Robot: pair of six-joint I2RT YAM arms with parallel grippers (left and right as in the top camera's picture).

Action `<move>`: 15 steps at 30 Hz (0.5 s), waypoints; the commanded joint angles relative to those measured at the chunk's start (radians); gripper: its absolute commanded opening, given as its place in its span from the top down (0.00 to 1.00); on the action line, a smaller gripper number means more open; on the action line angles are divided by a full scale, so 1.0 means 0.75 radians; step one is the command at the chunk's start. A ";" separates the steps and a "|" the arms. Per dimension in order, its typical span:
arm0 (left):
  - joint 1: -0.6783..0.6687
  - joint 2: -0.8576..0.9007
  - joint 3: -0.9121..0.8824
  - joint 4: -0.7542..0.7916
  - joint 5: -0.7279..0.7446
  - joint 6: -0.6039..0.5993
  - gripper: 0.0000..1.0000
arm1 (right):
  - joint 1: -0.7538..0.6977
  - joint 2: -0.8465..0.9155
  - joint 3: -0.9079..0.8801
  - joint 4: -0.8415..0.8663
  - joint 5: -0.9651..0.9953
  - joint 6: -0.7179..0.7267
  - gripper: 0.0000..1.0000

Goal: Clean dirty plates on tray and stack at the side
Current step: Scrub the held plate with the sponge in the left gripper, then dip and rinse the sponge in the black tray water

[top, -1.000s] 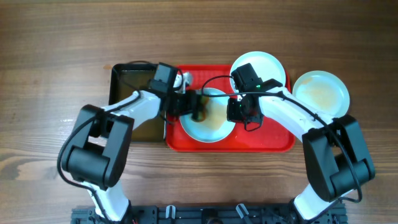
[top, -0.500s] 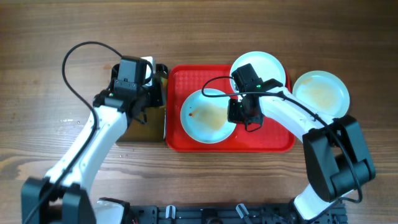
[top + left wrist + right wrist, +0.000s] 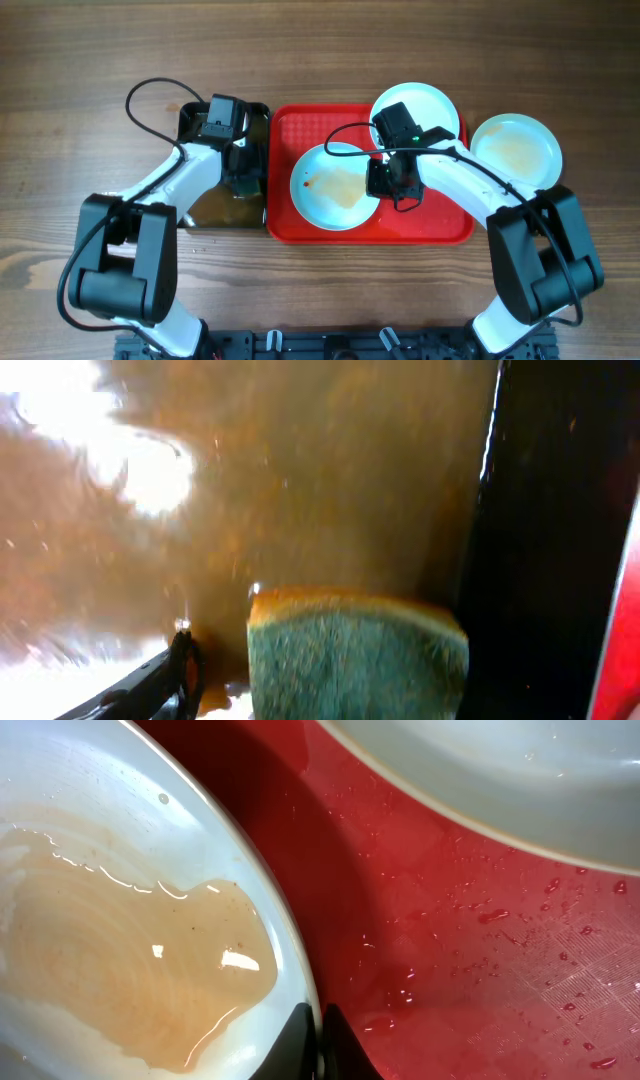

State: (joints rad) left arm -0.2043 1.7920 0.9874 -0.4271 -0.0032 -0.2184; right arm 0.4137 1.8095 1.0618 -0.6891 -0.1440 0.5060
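On the red tray (image 3: 420, 225) lies a white plate (image 3: 335, 187) holding brownish liquid and a small red smear. My right gripper (image 3: 381, 180) is shut on its right rim; in the right wrist view the black fingertips (image 3: 300, 1045) pinch the rim of that plate (image 3: 130, 950). A second plate (image 3: 417, 108) sits at the tray's back right corner. A third plate (image 3: 515, 150) rests on the table to the right. My left gripper (image 3: 243, 172) hangs open over the black tray (image 3: 212, 205). The green sponge (image 3: 355, 655) lies loose in brown water beside one finger (image 3: 178, 665).
The black tray stands right against the red tray's left edge. Water drops speckle the red tray (image 3: 470, 920) between the two plates. Bare wooden table (image 3: 90, 120) surrounds both trays.
My left arm swung from the plate on the red tray over to the black tray and opened, letting go of the sponge. The right gripper has not moved.
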 commanded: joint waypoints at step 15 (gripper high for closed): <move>0.002 0.039 -0.008 -0.155 0.104 0.002 0.52 | 0.002 -0.029 -0.010 -0.010 0.043 -0.043 0.96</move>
State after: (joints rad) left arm -0.2028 1.7996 0.9981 -0.4595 0.0578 -0.2192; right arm 0.4137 1.8095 1.0618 -0.6903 -0.1440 0.4988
